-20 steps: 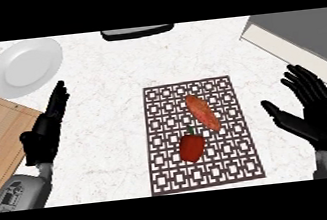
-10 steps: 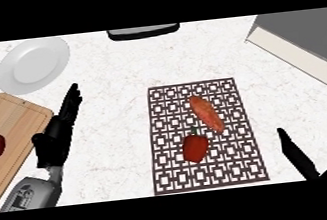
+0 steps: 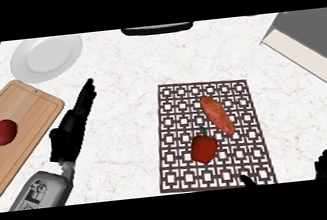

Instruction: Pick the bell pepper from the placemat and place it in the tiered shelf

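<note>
The bell pepper is lying on the placemat, toward its lower half, with its short green stem pointing to twelve o'clock; just beside it, at about one o'clock, an orange-red sweet potato is lying slantwise. The left hand is resting open at nine o'clock of the mat, fingers straight and pointing up, holding nothing. Only a few fingertips of the right hand are showing at the lower edge, at about five o'clock of the pepper, so whether it is open or curled cannot be told. The tiered shelf is sitting well apart at the upper right. A plate and a cutting board carrying a tomato are lying to the left. The pepper is probably light, hollow and smooth-skinned, so it is likely to slip or roll; taking it across its broad middle, fingers on one side and thumb opposite, seems safer than the stem, while steering clear of the sweet potato.
</note>
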### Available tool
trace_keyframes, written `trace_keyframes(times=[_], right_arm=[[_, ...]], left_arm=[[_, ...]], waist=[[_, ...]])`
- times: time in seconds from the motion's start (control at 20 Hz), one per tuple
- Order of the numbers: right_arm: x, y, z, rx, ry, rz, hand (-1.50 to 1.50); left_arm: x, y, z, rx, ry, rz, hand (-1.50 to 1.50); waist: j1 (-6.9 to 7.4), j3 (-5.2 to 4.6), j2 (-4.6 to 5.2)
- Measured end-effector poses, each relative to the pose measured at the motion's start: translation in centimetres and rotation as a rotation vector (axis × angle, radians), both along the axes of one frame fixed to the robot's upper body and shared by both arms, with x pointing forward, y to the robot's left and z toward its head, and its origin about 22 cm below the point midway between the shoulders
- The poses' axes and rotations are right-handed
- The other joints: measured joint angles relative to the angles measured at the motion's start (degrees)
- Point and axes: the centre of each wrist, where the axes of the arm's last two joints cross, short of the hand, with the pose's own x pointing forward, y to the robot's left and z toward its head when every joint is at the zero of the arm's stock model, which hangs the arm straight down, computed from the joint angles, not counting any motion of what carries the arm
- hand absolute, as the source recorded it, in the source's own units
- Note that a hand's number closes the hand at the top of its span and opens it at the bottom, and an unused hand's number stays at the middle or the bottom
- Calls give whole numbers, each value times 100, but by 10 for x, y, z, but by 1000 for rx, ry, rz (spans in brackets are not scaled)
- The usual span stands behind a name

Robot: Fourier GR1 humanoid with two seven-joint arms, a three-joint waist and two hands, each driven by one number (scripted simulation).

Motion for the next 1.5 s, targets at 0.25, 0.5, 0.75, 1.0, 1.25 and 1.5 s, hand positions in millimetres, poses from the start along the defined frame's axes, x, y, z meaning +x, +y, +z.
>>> trace_keyframes(times=[0.25,0.5,0.75,1.0,1.25,1.5], right_arm=[[-14,3,11,-7,119,39,-150],[-29,-3,14,-39,329,115,-150],[-32,-6,25,-96,535,158,-150],[-15,8,54,-135,651,162,-150],[9,40,87,-190,680,168,-150],[28,66,109,-282,648,193,-150]], left_arm=[[2,-5,5,3,-7,-22,0],[4,-10,8,3,-17,-33,0],[5,-12,8,9,-17,-46,0],[7,-14,10,11,-16,-50,0],[8,-13,8,9,-11,-45,0],[6,-12,7,0,-3,-33,0]], waist=[[113,-21,54],[214,-42,109],[288,-55,138],[302,-44,107],[262,-27,64],[209,-6,22]])
